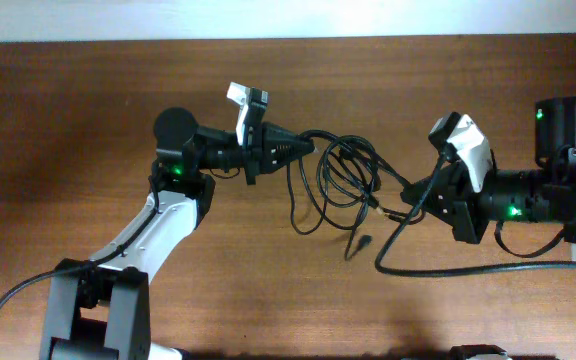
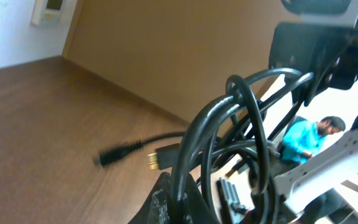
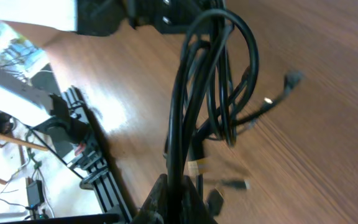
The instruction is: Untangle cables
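Wooden table (image 1: pixel 68 110) under tangled black cables (image 1: pixel 348 172)

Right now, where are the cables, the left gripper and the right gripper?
cables (image 2: pixel 194 130): left wrist view, on the arching looped bundle.
left gripper (image 1: pixel 310 147): overhead view, between its fingertips.
right gripper (image 1: pixel 411 190): overhead view, between its fingertips.

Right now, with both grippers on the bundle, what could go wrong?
1. The left gripper and right gripper are both shut on the same cables, whose loops cross between them. Pulling apart may tighten a knot rather than free one.
2. A loose plug trails free of the loops and could snag as they shift.
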Available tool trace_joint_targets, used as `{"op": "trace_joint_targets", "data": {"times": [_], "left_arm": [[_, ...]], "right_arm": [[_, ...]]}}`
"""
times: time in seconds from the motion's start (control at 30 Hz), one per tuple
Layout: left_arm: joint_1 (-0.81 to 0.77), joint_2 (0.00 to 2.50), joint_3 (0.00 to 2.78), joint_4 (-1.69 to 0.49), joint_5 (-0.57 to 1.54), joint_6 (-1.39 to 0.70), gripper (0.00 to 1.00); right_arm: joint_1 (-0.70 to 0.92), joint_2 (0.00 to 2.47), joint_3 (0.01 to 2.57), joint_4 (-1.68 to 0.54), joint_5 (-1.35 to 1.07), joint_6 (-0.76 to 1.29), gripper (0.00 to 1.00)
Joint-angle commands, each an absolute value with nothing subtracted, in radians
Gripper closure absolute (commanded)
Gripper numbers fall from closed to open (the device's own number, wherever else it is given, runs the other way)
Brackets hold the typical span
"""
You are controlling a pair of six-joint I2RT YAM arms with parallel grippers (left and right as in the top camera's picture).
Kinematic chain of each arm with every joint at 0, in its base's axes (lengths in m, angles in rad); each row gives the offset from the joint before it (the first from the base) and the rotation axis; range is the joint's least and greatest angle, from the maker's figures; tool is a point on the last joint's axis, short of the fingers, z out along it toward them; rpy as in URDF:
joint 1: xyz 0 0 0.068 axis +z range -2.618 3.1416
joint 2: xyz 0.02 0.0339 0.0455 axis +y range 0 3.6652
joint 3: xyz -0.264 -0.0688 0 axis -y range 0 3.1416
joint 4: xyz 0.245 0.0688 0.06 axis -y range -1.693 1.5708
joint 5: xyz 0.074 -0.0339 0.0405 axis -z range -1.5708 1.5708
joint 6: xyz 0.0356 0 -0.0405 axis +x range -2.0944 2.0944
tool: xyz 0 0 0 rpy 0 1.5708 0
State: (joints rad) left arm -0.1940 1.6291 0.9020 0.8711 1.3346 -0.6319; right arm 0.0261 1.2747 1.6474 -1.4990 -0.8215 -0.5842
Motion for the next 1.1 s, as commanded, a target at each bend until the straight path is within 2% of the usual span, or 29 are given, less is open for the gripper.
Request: {"op": "trace_joint_targets", "data": {"times": [0.0, 0.3, 0.77, 0.8, 0.83, 0.93, 1.0, 1.07], "left_arm": [[-0.18, 1.637, 0.913, 0.873, 1.249, -0.795, 1.0], [-0.075, 1.637, 0.913, 0.856, 1.188, -0.958, 1.0], [0.041, 1.637, 0.913, 0.828, 1.246, -0.945, 1.0], [0.048, 1.637, 0.913, 0.828, 1.256, -0.945, 1.0], [0.049, 1.637, 0.913, 0.829, 1.27, -0.945, 1.0], [0.035, 1.637, 0.913, 0.895, 1.364, -0.946, 1.0], [0.01, 1.637, 0.913, 0.986, 1.429, -0.951, 1.0], [-0.032, 1.637, 0.913, 1.051, 1.475, -0.955, 1.0]], "right_arm": [[0.025, 1.271, 1.653, -1.501, -0.708, -0.531, 0.96], [0.025, 1.271, 1.654, -1.45, -0.376, -0.278, 0.96], [-0.157, 1.271, 1.654, -1.452, -0.386, -0.241, 0.96], [-0.157, 1.271, 1.654, -1.451, -0.39, -0.241, 0.91], [-0.157, 1.271, 1.654, -1.451, -0.399, -0.241, 0.72], [-0.157, 1.271, 1.654, -1.445, -0.453, -0.242, 0.34], [-0.157, 1.271, 1.653, -1.44, -0.483, -0.245, 0.22], [-0.157, 1.271, 1.653, -1.44, -0.506, -0.254, 0.15]]}}
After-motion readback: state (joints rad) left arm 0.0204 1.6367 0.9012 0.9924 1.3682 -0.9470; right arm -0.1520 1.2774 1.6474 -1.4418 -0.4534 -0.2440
